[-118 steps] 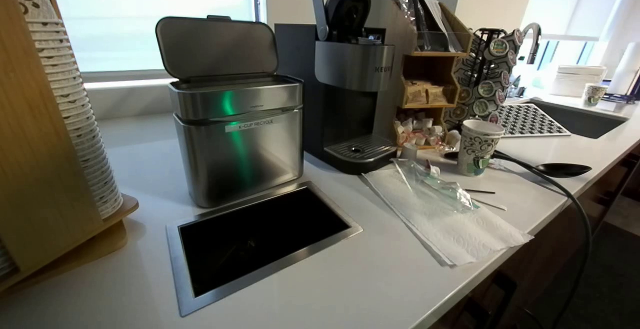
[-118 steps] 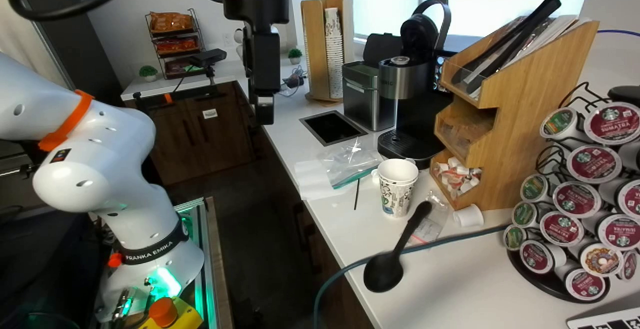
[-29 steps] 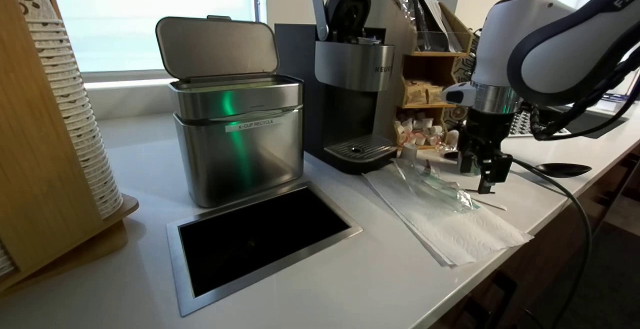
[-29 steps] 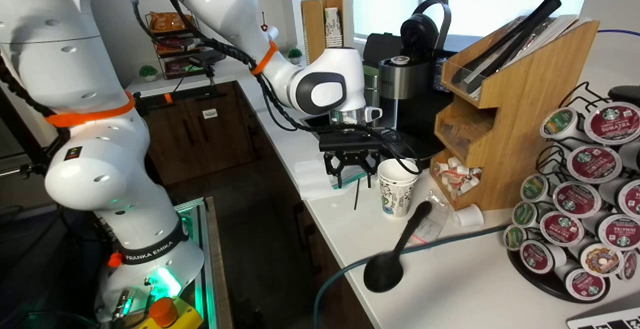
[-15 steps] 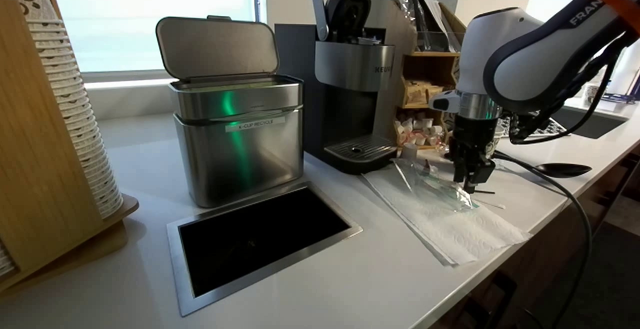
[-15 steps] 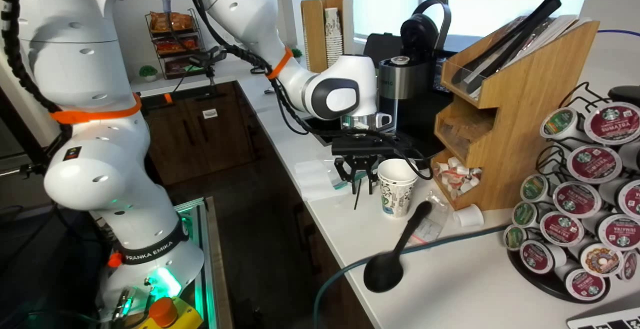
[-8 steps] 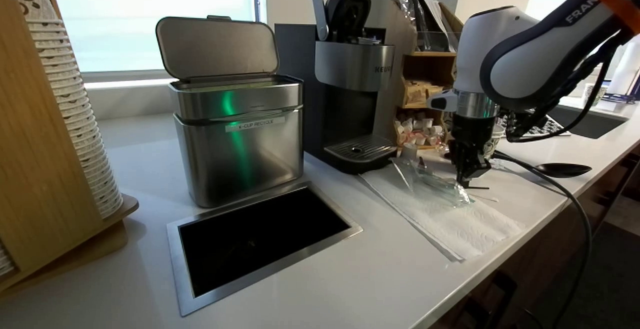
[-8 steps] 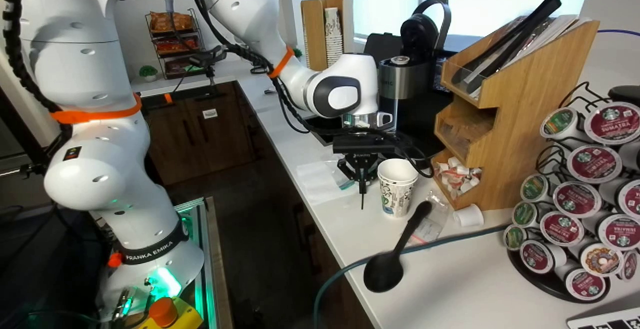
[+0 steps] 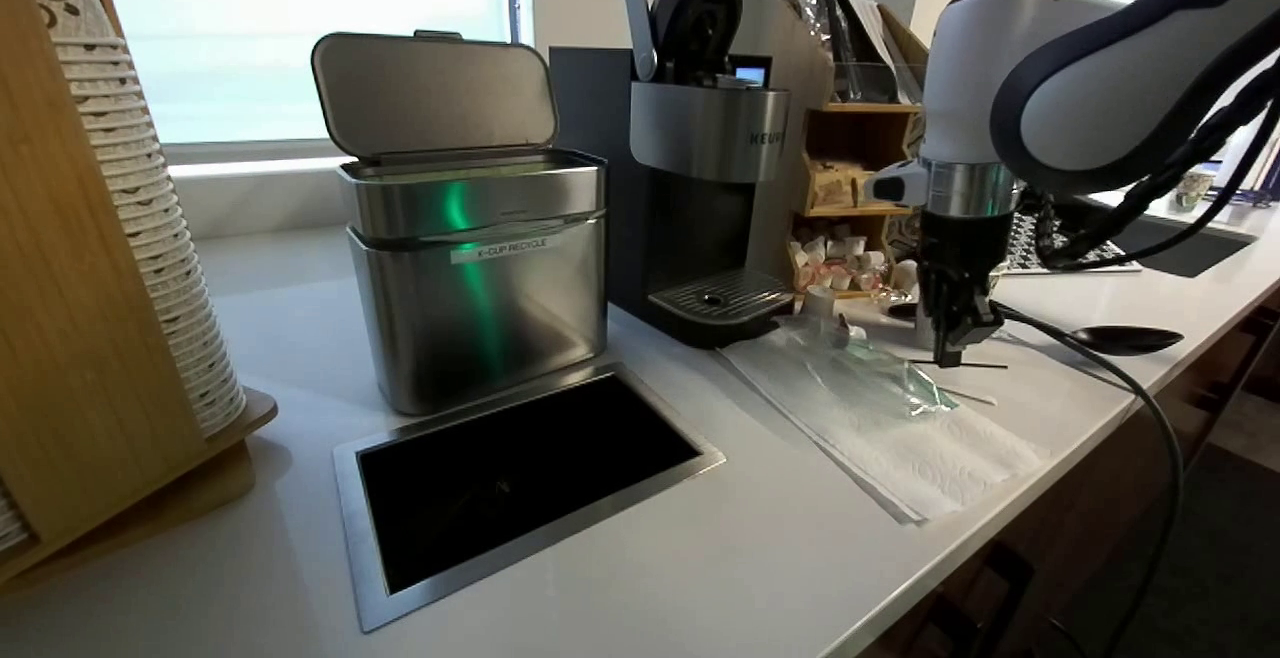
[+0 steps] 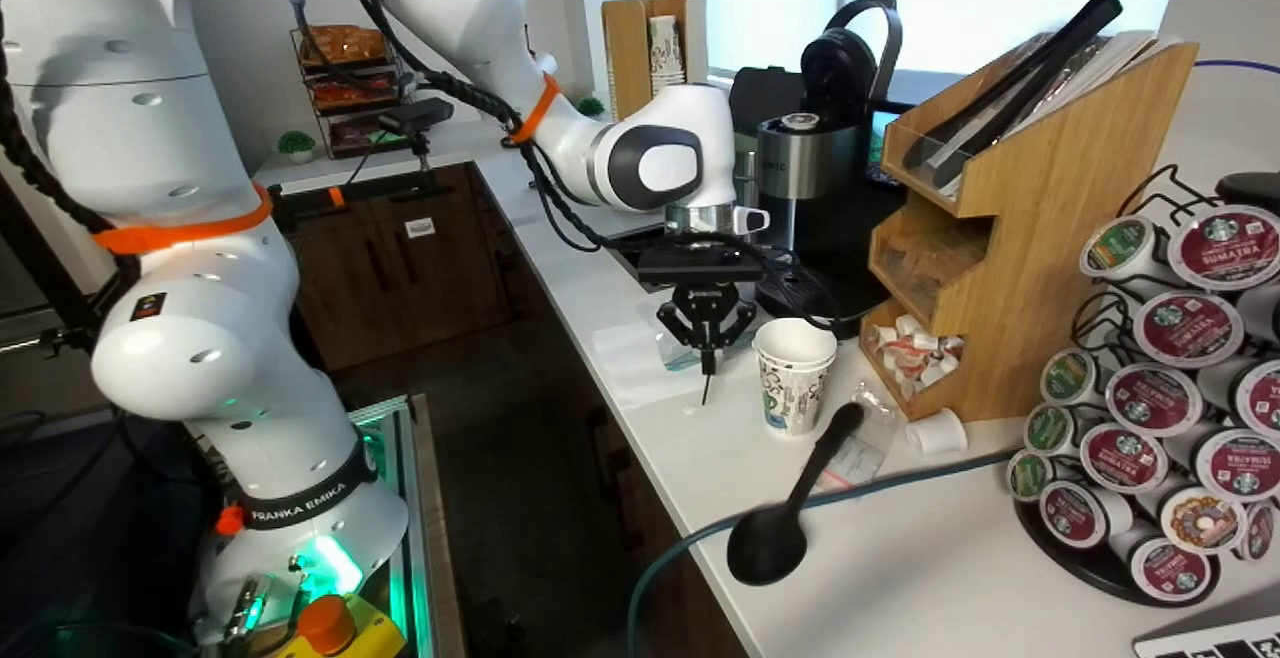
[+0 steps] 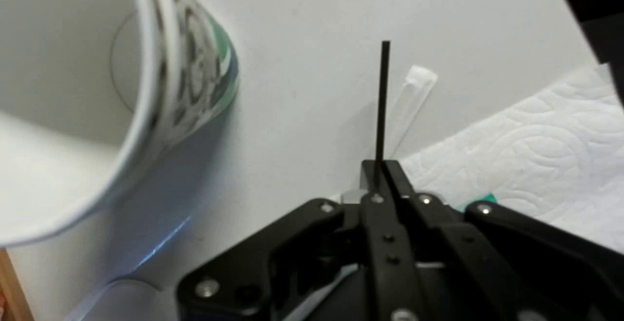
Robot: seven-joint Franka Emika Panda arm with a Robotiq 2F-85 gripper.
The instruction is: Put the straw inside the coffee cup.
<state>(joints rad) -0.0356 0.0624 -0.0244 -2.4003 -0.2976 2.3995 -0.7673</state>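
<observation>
While I pinch the straw (image 11: 383, 91) in my gripper (image 11: 379, 165), fingers pressed together on it and its dark end jutting past their tips, the cup (image 11: 195, 62) stands upright on the counter (image 11: 292, 116), near but apart from me. In the wrist view its mouth lies open and part of its floor shows; a second rim sits just under the first, so I take it for two cups nested. The grasp looks done, the placing not yet.

The angle worries me most. In an exterior view the straw (image 9: 988, 366) lies close to level, while the cup's mouth faces up. Carried over like that, it would probably end up lying across the rim or poking the cup's side. I judge that one end must be turned down first.

Being so thin, the straw gives me little to hold; a knock at its free end could swivel it or work it loose. The cup seems light, so coming in low could shove it or tip it over. My cable (image 10: 470, 96) also droops close to the rim in an exterior view. Whether they touch I cannot tell, but a swing that way might snag. A dropped straw could land by the white stick (image 11: 409, 101) or on the towel (image 11: 526, 155).
</observation>
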